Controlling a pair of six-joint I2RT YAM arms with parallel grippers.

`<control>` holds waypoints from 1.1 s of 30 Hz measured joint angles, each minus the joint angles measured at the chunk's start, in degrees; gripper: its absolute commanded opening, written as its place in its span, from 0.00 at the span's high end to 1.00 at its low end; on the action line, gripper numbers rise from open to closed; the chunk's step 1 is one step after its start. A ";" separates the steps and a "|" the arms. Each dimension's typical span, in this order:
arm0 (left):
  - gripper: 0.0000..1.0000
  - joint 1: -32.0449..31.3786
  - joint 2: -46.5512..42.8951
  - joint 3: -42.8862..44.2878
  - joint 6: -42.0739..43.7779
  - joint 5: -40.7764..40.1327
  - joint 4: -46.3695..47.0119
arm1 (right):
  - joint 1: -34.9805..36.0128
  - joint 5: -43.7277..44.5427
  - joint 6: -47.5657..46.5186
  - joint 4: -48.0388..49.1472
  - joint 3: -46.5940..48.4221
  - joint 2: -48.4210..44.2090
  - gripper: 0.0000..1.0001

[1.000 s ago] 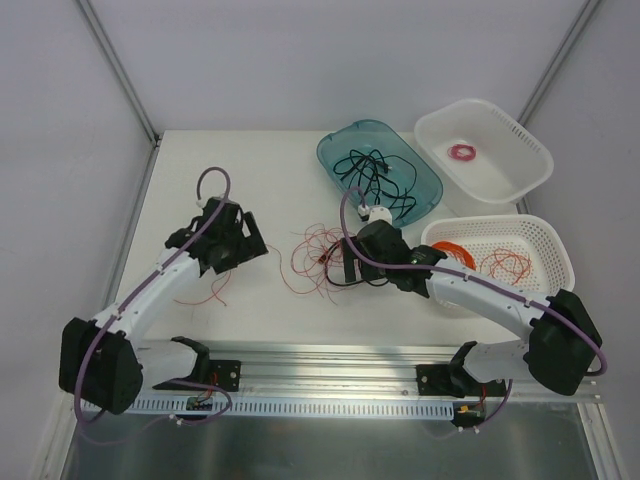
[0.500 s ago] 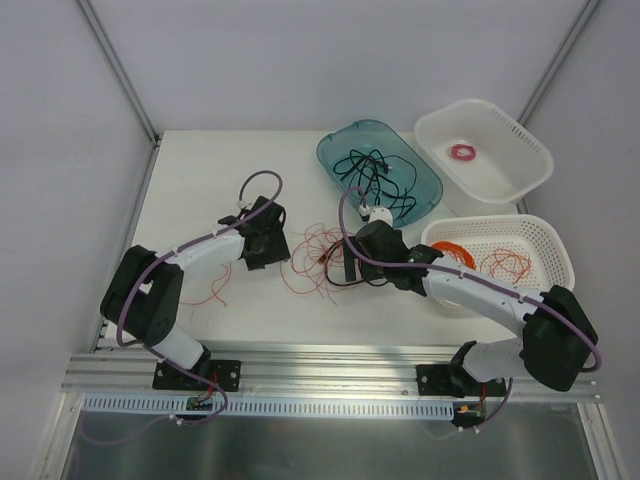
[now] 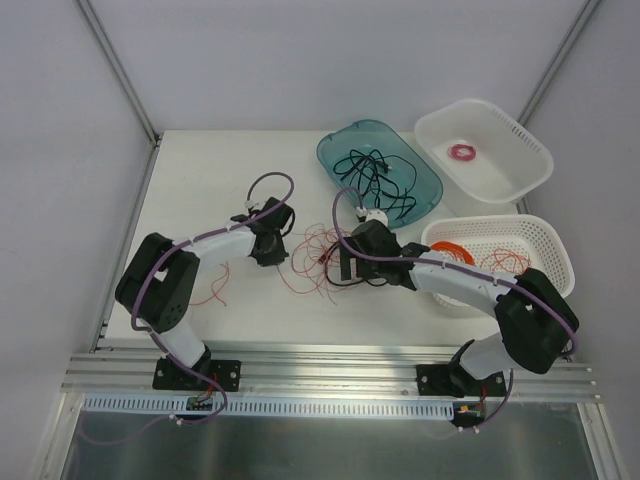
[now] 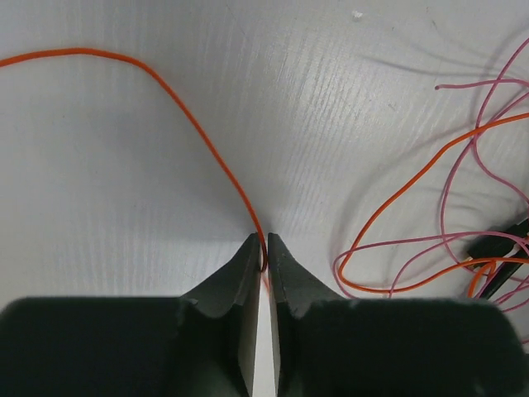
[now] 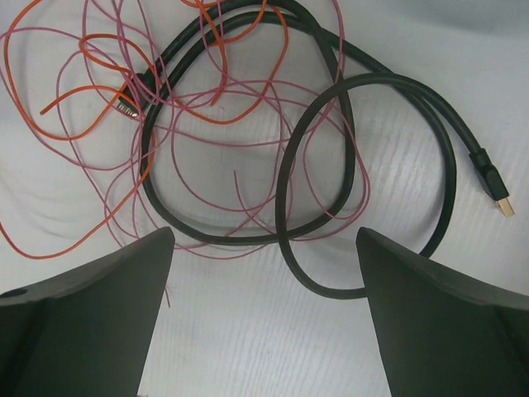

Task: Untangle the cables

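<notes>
Between the left gripper's [image 4: 265, 248] almost-shut fingertips, a free stretch of hair-thin limp orange wire [image 4: 198, 136] is sitting pinched; right gripper [image 5: 264, 236] is gaping empty.

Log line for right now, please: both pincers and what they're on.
left pincer: shut on orange wire | right pincer: open over black cord | wire tangle: not undone

left wrist: orange wire [image 4: 207, 149] runs off upper left edge, its lower end lost between left gripper [image 4: 265, 241] tips | black plug [image 4: 500, 244] cut by right edge | right wrist: black cord [image 5: 285, 190] loop slips behind right gripper [image 5: 264, 235] lower-right finger | top: tangle [image 3: 312, 255] strands too thin to trace
</notes>
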 measured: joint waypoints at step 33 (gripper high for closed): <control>1.00 2.71 -38.03 43.56 34.47 -26.53 -23.04 | -10.19 -17.66 10.88 13.03 -2.86 8.04 0.03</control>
